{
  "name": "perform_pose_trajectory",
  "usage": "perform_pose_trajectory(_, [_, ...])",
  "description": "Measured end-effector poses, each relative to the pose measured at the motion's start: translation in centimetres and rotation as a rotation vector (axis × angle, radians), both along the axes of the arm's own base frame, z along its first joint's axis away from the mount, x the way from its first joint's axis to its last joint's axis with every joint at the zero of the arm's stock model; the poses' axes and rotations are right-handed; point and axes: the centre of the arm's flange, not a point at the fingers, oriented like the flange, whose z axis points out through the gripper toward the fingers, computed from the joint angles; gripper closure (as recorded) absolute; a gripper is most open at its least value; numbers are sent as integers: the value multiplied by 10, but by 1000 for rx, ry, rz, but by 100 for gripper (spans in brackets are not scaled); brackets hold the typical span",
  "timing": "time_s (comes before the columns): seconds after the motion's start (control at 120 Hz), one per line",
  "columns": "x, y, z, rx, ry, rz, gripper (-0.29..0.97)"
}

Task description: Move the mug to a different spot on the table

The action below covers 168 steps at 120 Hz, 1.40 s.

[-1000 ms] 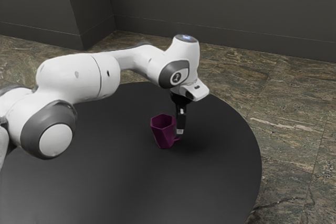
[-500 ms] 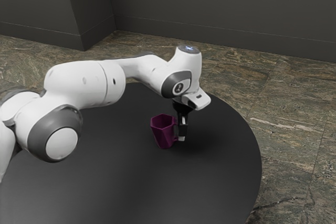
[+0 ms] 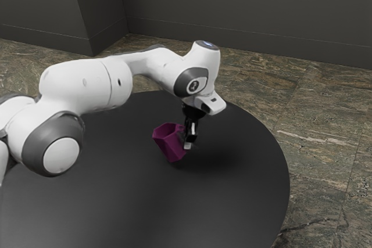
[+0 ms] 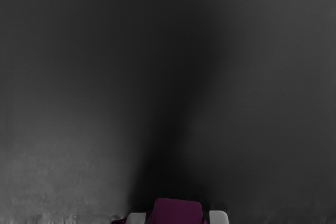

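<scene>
The arm (image 3: 87, 88) is seen reaching in from the exterior view's left over a round black table (image 3: 244, 201). Near the table's middle a purple mug (image 3: 168, 142) is held tilted, its mouth tipped toward the exterior view's left. It appears to hang just clear of the surface — a shadow lies beneath it and to its right. The gripper (image 3: 188, 139) is closed narrowly on the mug's right-hand side. In the wrist view a purple piece of the mug (image 4: 176, 211) is pinched between two pale pads (image 4: 218, 216). The mug is judged rigid, light and smooth-walled. Held from one side it is apt to swing and tip, so a firm pinch at handle or rim and a slow carry would be called for. Whether handle or wall is gripped cannot be made out — the fingers cover the spot. The base and any gap beneath it are hard to read against the dark table.
</scene>
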Motion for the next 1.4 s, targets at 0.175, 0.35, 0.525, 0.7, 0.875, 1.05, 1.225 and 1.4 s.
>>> perform_pose_trajectory(0.175, [-13, 7, 24, 122, 5, -32, 72])
perform_pose_trajectory(0.35, [-38, 22, 26, 202, 52, -39, 73])
perform_pose_trajectory(0.525, [-64, 55, 8, 239, 126, 5, 73])
perform_pose_trajectory(0.7, [-87, 62, -12, 258, 182, 25, 73])
perform_pose_trajectory(0.875, [-93, 62, -28, 270, 206, 37, 72])
perform_pose_trajectory(1.05, [-91, 62, -55, 284, 225, 44, 74])
perform_pose_trajectory(1.225, [-89, 62, -65, 287, 220, 49, 73])
perform_pose_trajectory(1.4, [-89, 61, -71, 283, 223, 58, 60])
